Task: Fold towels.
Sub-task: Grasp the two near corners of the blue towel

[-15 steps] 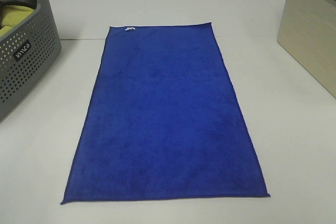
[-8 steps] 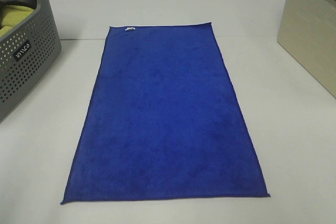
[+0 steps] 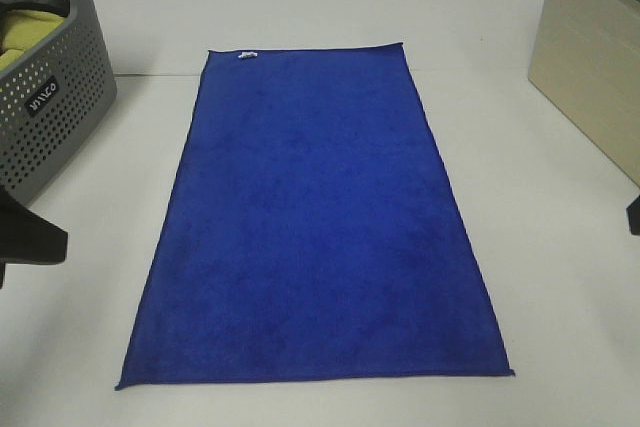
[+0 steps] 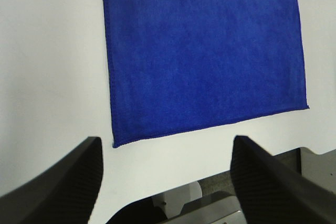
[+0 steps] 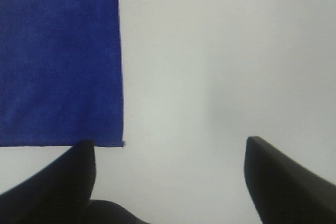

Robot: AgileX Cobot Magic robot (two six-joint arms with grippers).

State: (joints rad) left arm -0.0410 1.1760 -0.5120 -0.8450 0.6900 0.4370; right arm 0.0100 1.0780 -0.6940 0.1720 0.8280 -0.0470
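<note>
A blue towel [image 3: 318, 222] lies flat and unfolded on the white table, long side running away from me, with a small white tag at its far edge. My left gripper [image 4: 165, 174] is open and empty, above the table to the left of the towel [image 4: 205, 51]; its dark tip shows at the left edge of the high view [image 3: 25, 237]. My right gripper [image 5: 168, 177] is open and empty, over bare table to the right of the towel's corner [image 5: 122, 143]; a dark bit of it shows at the right edge of the high view [image 3: 633, 215].
A grey perforated laundry basket [image 3: 50, 107] holding yellow-green cloth stands at the left. A beige box [image 3: 590, 57] stands at the right. The white table [image 3: 560, 277] lies bare on both sides of the towel.
Both grippers have come into the high view at its left and right edges; before, neither showed. The towel has not moved.
</note>
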